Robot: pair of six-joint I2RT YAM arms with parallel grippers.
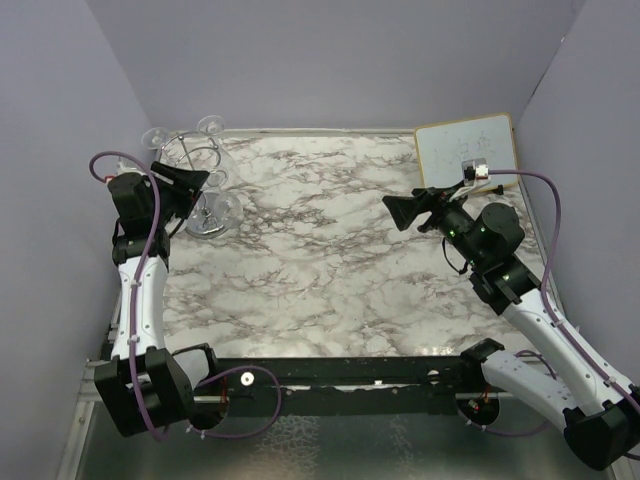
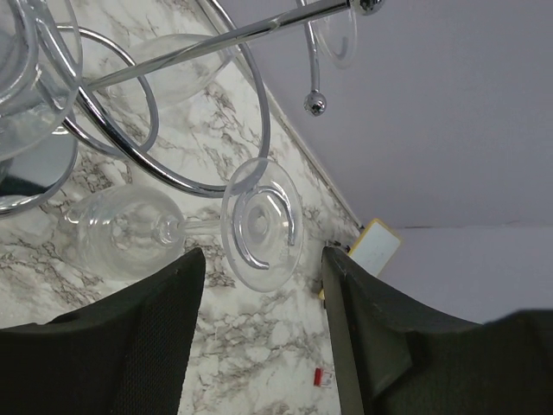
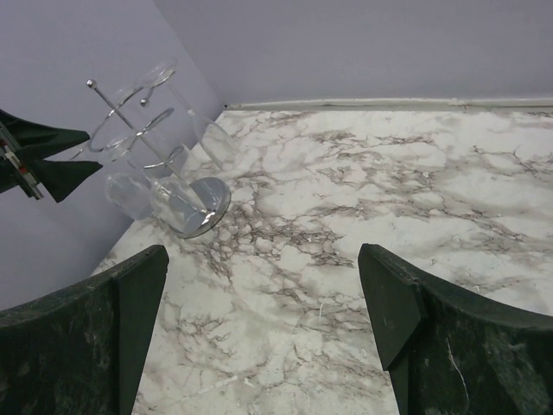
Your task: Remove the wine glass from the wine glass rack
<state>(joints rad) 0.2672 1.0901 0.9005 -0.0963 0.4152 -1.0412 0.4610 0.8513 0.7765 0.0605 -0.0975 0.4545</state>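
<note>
Wine glass [image 2: 130,233]: not yet removed, hanging from wine glass rack [image 2: 233,35]; left gripper [image 2: 262,255] spread astride its foot, no grip; right gripper [image 3: 262,255] spread, idle.

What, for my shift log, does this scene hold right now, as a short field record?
surface: white-and-grey marbled table
rack: shiny chrome wire wine glass rack, far left corner
target: clear wine glass, hanging by its foot from a rack loop, not yet removed
left end effector: open, fingers either side of the glass foot, not touching it
right end effector: open, empty, over the table's right half, apart from the rack
other: small white board, far right corner
</note>
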